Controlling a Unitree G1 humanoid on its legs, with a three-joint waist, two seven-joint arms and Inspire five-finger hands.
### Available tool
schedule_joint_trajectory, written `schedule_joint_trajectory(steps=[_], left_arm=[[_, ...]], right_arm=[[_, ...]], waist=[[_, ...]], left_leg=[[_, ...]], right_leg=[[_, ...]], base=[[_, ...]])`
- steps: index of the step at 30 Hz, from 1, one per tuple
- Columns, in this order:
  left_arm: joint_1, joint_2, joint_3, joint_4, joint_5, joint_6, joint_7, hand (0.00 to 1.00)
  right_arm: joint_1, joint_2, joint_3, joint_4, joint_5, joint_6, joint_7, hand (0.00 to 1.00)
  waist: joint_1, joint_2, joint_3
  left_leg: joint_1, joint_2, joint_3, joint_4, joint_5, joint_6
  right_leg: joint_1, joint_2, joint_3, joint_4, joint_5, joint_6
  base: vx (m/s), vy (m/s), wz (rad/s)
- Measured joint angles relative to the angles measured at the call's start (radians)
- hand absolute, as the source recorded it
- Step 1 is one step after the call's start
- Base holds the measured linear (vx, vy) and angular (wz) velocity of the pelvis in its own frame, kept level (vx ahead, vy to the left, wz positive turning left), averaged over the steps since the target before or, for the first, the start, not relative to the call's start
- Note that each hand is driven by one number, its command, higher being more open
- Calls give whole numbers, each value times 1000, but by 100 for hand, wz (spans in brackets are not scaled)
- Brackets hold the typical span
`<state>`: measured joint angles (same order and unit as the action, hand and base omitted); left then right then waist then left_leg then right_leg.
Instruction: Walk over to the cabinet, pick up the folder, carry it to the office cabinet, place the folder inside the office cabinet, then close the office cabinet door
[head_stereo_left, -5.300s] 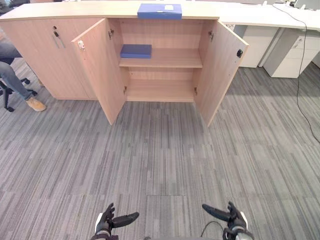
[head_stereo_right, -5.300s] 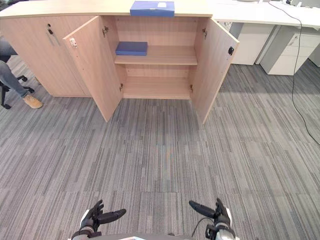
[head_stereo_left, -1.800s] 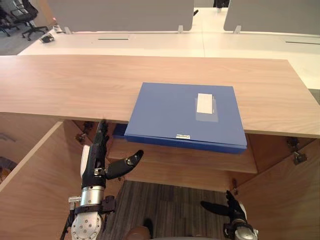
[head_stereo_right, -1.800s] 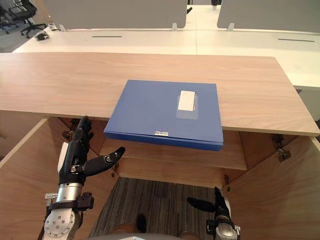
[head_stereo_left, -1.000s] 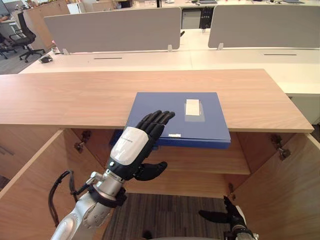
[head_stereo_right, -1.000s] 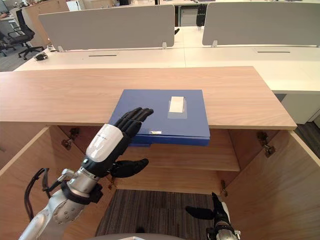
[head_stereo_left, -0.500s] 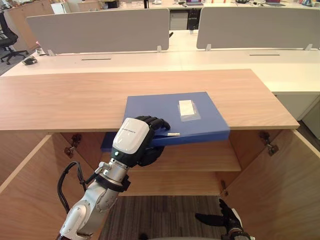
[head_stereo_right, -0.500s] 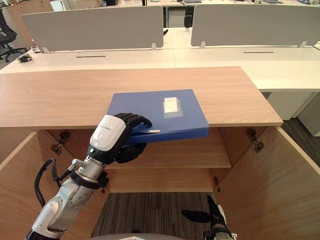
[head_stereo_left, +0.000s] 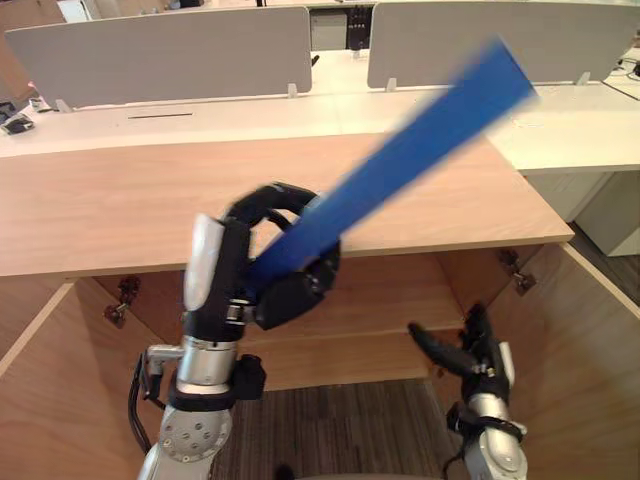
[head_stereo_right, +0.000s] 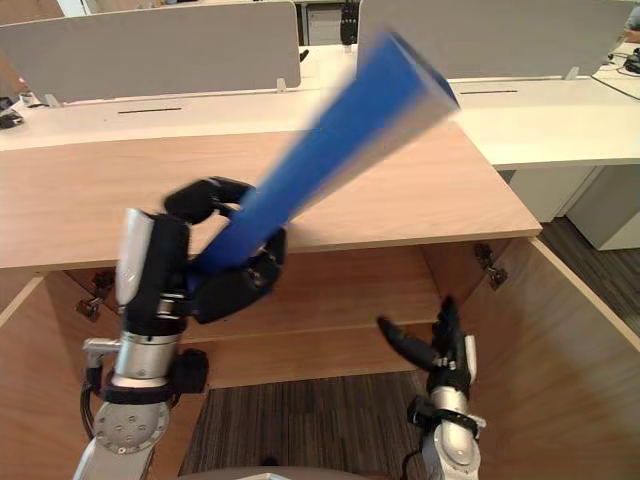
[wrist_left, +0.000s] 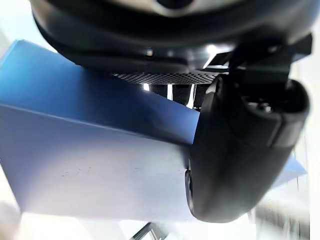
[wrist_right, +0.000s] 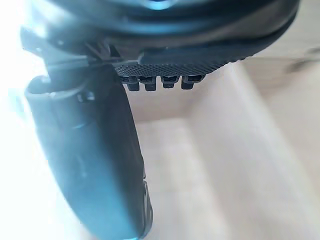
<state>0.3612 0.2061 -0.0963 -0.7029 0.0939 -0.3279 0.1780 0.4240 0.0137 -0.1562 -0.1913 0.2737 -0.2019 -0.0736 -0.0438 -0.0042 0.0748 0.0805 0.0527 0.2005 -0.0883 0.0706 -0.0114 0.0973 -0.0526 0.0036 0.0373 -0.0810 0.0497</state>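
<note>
Now | folder (head_stereo_left: 400, 158): blue, flat, tilted steeply | left hand (head_stereo_left: 232, 272) grips lower end

The blue folder (head_stereo_left: 415, 145) is gripped at its lower end by the left hand (head_stereo_left: 225, 275). It slants steeply up and away from the hand, above the open wooden cabinet (head_stereo_left: 90, 205).

Worktop (head_stereo_left: 90, 210): light wood top of the cabinet (head_stereo_left: 40, 400), spanning the view; white desks (head_stereo_left: 200, 125) just behind it
Shelf (head_stereo_right: 340, 315): light wood, inside, beneath the worktop; partly hidden, contents unclear
Floor (head_stereo_right: 300, 420): grey striped carpet
</note>
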Motion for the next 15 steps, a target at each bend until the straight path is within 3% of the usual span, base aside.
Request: schedule_joint_trajectory(steps=[4,9,15], left_arm=[[36,-20,53,-8,-327,10,-73,0],[52,-18,21,-1,-594,54,-158,0],[42,146,-126,63,-766,113,-325,0]], right_arm=[[19,-18,-16,-213,125,-5,53,100],[-71,-147,9,-334,178,-30,122,100],[-308,-406,150,-249,216,-50,177,100]], waist=[[0,-18,8],[0,-22,7],[1,-17,4]], left_leg=[[-2,0,13,0,-6,1],[-2,-4,39,0,-14,8],[-2,-9,41,0,-14,9]], right_leg=[[-5,0,15,-4,4,2],[-13,-5,39,-5,9,11],[-13,-10,40,-4,12,16]], base=[[41,-2,-12],[30,14,-14],[0,2,-1]])
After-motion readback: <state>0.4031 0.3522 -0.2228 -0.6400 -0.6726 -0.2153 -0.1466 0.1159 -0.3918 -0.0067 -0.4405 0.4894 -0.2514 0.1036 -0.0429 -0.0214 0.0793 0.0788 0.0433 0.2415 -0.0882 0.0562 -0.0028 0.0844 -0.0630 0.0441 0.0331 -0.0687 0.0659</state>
